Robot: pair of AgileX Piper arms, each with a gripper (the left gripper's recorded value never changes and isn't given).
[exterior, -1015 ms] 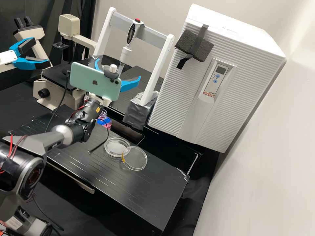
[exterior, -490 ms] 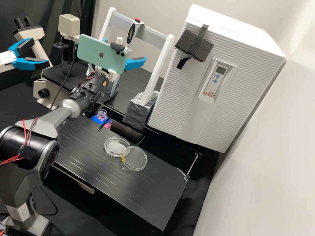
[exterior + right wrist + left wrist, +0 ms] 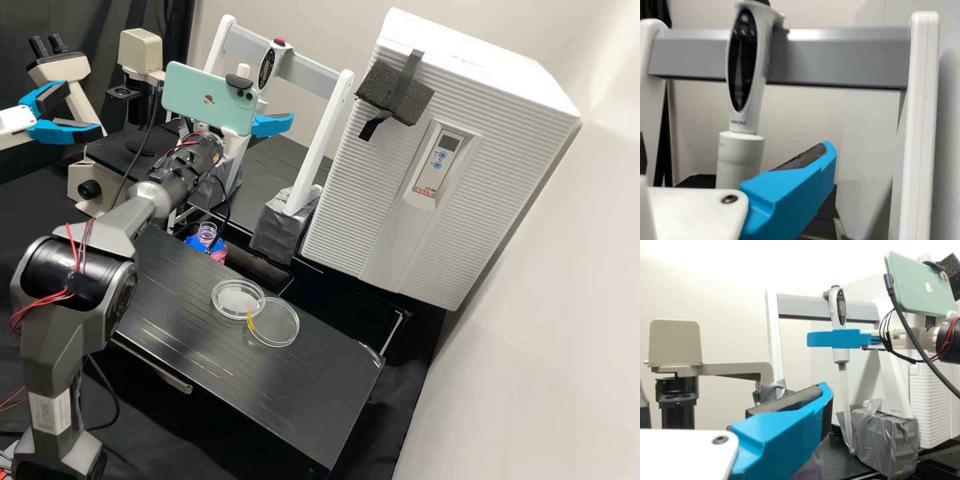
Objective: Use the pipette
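Note:
The grey-and-white pipette (image 3: 269,65) hangs upright on the crossbar of a white stand (image 3: 313,72). My right gripper (image 3: 257,123), with a mint phone clamped above it, is raised to the pipette's lower body. It is open, one blue finger (image 3: 837,338) crossing the pipette (image 3: 839,310) in the left wrist view. Up close, the pipette (image 3: 744,75) stands beside that finger (image 3: 792,182) without a grip on it. My left gripper (image 3: 61,110) hangs open and empty at the far left, near the microscope.
Two clear petri dishes (image 3: 238,298) (image 3: 274,321) lie on the black platform (image 3: 280,387). A small bottle of pink liquid (image 3: 209,241) stands behind it. A microscope (image 3: 100,180) sits at the left; a large white ribbed machine (image 3: 460,167) fills the right.
My right arm has lifted from above the platform and swung back to the stand, bringing its open gripper level with the pipette. The left arm has stayed put.

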